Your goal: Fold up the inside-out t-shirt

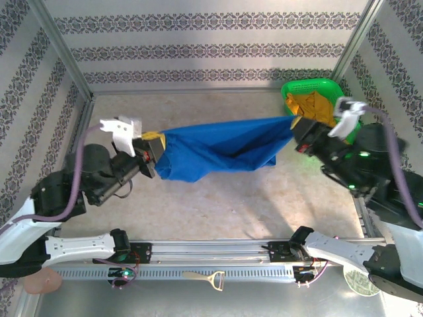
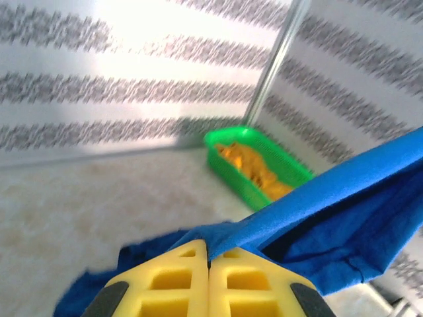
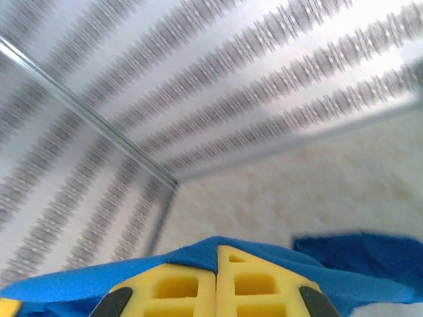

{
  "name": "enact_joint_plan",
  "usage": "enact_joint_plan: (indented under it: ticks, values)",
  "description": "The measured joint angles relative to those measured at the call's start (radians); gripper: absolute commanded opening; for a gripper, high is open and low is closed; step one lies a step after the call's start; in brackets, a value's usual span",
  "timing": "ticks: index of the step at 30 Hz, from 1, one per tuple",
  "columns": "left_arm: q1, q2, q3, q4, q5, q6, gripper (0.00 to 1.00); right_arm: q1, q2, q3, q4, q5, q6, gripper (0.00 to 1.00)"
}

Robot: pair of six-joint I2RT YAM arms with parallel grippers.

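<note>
Above the middle of the table [image 1: 218,205], the inside-out t-shirt [image 1: 218,148] is held stretched and sagging between the left gripper [image 1: 158,146] and the right gripper [image 1: 296,127], each clamped tight on its cloth, while farther back a mustard-yellow garment [image 1: 310,105] is seen in a green basket [image 1: 307,83].

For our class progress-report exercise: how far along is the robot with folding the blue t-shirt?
Done: the royal-blue cloth t-shirt is picked up and stretched between the two arms. In hand: the left gripper and the right gripper are each shut on one end of it. Left: no fold shows yet. It sags and bunches in the middle, so laying it flat and every fold remain.
</note>
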Motion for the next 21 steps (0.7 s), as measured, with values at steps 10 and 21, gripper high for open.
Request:
enact_joint_plan:
  ticks: [10, 21]
  values:
    - [0.000, 0.182, 0.438, 0.047, 0.134, 0.116, 0.00, 0.000, 0.133, 0.423, 0.042, -0.050, -0.129, 0.00]
    - [0.053, 0.268, 0.502, 0.043, 0.013, 0.249, 0.00, -0.042, 0.272, 0.494, 0.047, 0.016, -0.263, 0.00]
